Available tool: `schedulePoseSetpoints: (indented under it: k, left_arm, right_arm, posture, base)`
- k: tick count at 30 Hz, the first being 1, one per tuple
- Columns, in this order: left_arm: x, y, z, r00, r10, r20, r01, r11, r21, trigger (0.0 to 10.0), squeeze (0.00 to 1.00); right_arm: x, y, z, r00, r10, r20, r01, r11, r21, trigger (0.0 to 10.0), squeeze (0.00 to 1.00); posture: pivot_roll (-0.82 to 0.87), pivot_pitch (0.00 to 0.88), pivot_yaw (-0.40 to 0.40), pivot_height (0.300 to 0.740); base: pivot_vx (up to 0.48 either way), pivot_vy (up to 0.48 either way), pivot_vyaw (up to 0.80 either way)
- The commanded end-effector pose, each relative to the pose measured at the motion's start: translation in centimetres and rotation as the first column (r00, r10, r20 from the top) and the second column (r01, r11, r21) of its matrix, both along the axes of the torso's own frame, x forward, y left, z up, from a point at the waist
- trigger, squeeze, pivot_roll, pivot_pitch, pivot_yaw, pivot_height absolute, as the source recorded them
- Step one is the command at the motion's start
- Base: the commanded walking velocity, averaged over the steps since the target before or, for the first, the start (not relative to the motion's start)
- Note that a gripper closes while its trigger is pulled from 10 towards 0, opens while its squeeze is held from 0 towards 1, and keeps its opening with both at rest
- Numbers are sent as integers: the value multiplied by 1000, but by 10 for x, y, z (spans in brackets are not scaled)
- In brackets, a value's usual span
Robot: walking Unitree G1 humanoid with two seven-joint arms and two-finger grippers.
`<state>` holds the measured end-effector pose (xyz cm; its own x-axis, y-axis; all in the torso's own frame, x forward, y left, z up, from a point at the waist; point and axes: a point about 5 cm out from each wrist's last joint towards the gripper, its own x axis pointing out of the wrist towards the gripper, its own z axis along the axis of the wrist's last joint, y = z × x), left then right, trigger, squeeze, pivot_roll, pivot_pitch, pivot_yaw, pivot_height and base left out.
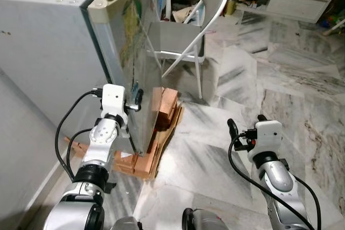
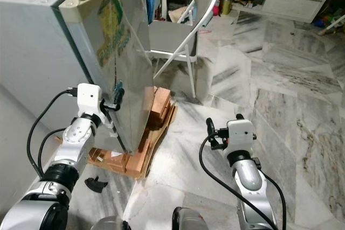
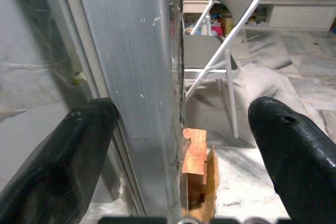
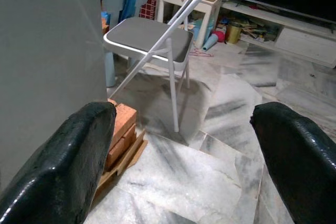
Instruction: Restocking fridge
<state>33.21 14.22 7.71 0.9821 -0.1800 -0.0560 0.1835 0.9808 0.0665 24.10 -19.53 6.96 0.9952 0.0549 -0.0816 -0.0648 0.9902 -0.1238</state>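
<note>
Left wrist view: left gripper fingers spread, straddling the fridge door edge; right gripper fingers apart, empty; door barely ajar, restocking apparently not begun.

Grey fridge: door ajar, beige top handle, faded sticker; stands on bricks.

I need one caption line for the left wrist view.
Open left gripper straddling the fridge door edge, folding chair behind.
</note>
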Motion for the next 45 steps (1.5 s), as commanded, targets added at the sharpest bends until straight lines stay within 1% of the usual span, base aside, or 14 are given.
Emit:
schedulePoseSetpoints:
  k: [1, 5, 11, 14, 17, 20, 22, 24, 27, 29, 33, 34, 40, 45]
  left_arm:
    - [4, -8, -2, 999, -31, -25, 32, 999, 19, 10000, 0]
    - [12, -12, 4, 999, -30, -32, 30, 999, 27, 10000, 0]
    - [30, -40, 24, 996, -84, -23, 85, 996, 27, 10000, 0]
    - [30, -95, 47, 963, -266, 45, 265, 964, 9, 10000, 0]
    - [-5, -185, 70, 789, -596, 149, 601, 799, 11, 10000, 0]
    - [-35, -228, 85, 664, -713, 226, 730, 684, 11, 10000, 0]
    - [-41, -237, 89, 648, -723, 240, 748, 663, -21, 10000, 0]
    - [-39, -234, 88, 660, -713, 235, 739, 673, -32, 10000, 0]
    - [-24, -210, 77, 731, -651, 206, 670, 742, -33, 10000, 0]
    - [-21, -203, 75, 745, -636, 201, 655, 755, -36, 10000, 0]
    - [-4, -130, 52, 865, -478, 151, 491, 870, -55, 10000, 0]
    - [-4, -130, 52, 865, -478, 151, 491, 870, -55, 10000, 0]
    - [-12, -78, 27, 938, -330, 104, 335, 942, -34, 10000, 0]
    - [-33, -52, 19, 964, -250, 94, 250, 968, 7, 10000, 0]
  right_arm:
    - [2, -1, 3, 1000, -9, 8, 9, 1000, 0, 10000, 0]
    - [1, 0, 2, 1000, -7, 4, 7, 1000, 2, 10000, 0]
    - [-9, 0, -9, 999, 3, -54, -3, 1000, 3, 10000, 0]
    - [-16, -1, -17, 995, 5, -96, -5, 1000, -1, 10000, 0]
    - [-20, 0, -23, 993, 3, -120, -2, 1000, 7, 10000, 0]
    - [-21, 3, -24, 992, 10, -124, -9, 1000, 6, 10000, 0]
    - [-21, 3, -24, 992, 9, -127, -8, 1000, 10, 10000, 0]
    - [-22, 3, -24, 992, 7, -129, -5, 1000, 14, 10000, 0]
    - [-24, 2, -26, 991, 3, -135, -1, 1000, 18, 10000, 0]
    - [-25, 3, -27, 991, 3, -135, -1, 1000, 19, 10000, 0]
    - [-23, 8, -26, 993, 19, -121, -16, 999, 30, 10000, 0]
    - [-23, 8, -26, 993, 19, -121, -16, 999, 30, 10000, 0]
    - [-19, 5, -22, 995, 12, -100, -9, 1000, 28, 10000, 0]
    - [-11, 7, -15, 997, 32, -71, -31, 999, 16, 10000, 0]
  posture:
    - [-22, 70, 0, 740]
    - [-23, 69, 0, 740]
    - [-28, 66, 1, 740]
    - [-23, 64, 4, 740]
    - [-25, 59, 8, 740]
    - [-37, 59, 14, 740]
    - [-39, 59, 16, 740]
    - [-40, 59, 19, 740]
    - [-33, 60, 23, 740]
    - [-27, 62, 25, 740]
    - [-13, 63, 27, 740]
    - [-13, 63, 27, 740]
    - [16, 76, 19, 740]
    - [30, 87, 16, 740]
  base:
    - [0, 0, 0]
    - [0, 0, 0]
    - [0, 0, 0]
    - [0, 0, 0]
    - [0, 0, 0]
    - [0, 0, 0]
    - [0, 0, 0]
    - [0, 0, 0]
    - [0, 0, 0]
    - [0, 0, 0]
    - [0, 0, 0]
    - [0, 0, 0]
    - [142, -192, -485]
    - [315, -359, -800]
